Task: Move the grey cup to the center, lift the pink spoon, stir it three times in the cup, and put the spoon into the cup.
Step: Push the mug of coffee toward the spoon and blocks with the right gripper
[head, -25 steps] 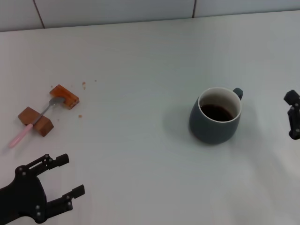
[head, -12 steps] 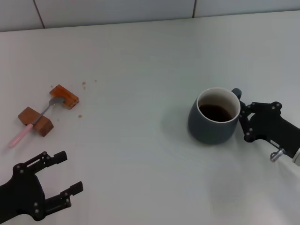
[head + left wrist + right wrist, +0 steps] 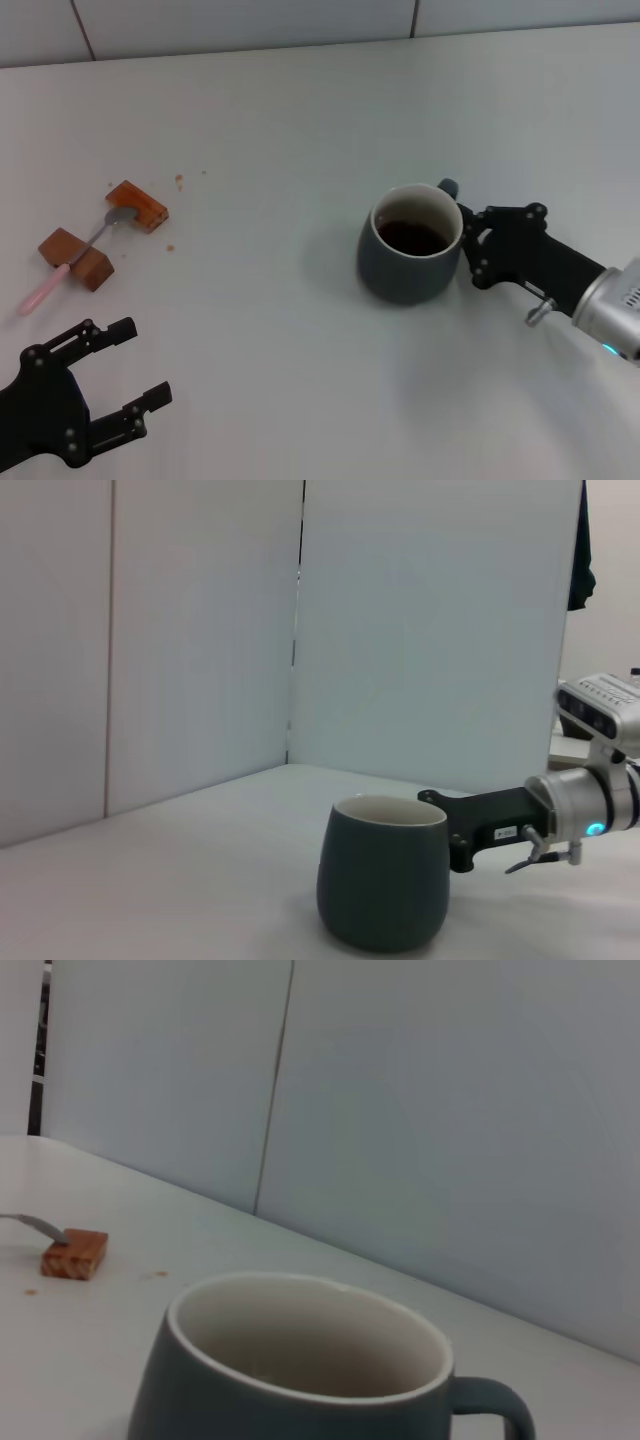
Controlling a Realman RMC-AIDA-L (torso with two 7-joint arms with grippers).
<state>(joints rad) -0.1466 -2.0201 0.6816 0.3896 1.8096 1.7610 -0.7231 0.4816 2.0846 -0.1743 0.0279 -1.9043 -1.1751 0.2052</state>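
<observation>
Step in hand, by my reading: the first one, bringing the grey cup [image 3: 410, 244] to the center. In the head view the cup stands upright just right of frame center on the white counter [image 3: 270, 120], dark liquid inside, loop handle turned toward the upper right. The right gripper [image 3: 468, 247] reaches in from the right edge, its black fingers set against the cup's right wall near the handle; whether they pinch the wall, clasp the handle or only push, I cannot tell. Pink spoon [image 3: 70, 262] lies at left of frame, untouched, propped across the brown wooden blocks [image 3: 78, 256], bowl end by the orange block [image 3: 138, 204], crumbs nearby. Left gripper [image 3: 108, 380] waits in the lower left corner, fingers spread, nothing held, near the spoon but apart from it. Next move likely calls for the right gripper to let go cleanly without tipping the cup, then the left to close on the slim pink handle. Hard to make out: the right fingertips behind the cup; in the left wrist view only the cup's outside and the right arm show, and the liquid is hidden; the right wrist view cuts the cup's lower body off.
</observation>
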